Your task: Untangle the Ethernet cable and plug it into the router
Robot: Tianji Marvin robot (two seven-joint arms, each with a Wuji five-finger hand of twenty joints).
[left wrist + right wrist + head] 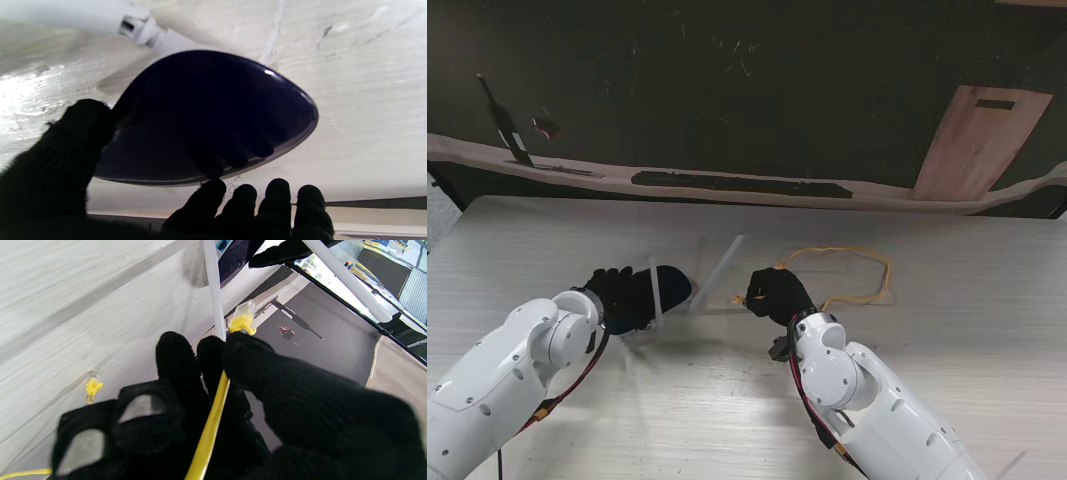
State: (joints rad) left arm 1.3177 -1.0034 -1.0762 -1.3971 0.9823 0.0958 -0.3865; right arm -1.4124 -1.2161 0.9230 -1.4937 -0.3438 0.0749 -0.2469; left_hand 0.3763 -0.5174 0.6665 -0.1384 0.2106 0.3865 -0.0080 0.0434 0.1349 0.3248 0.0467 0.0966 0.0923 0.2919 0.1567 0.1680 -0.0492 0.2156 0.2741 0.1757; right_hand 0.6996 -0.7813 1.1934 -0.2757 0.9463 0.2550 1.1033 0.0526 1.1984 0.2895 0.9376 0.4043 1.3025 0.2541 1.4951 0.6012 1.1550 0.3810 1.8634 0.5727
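Observation:
The dark blue router (672, 288) lies on the pale table (947, 340), with two white antennas (723, 262) sticking up. My left hand (619, 296) is shut on its near-left end; the left wrist view shows the thumb (78, 140) and a fingertip (208, 193) against the glossy router (213, 113). My right hand (777, 294) pinches the yellow Ethernet cable (210, 426) just behind its clear plug (244, 317), which points toward the router (235, 258) a short gap away. The rest of the cable (867, 268) loops on the table to the right, and its other plug (92, 386) lies loose.
A long black strip (737, 183) lies along the table's far edge. Farther off, a wooden board (975, 140) leans at the right and a dark tool (505, 125) lies at the left. One antenna (213, 290) stands close beside the held plug.

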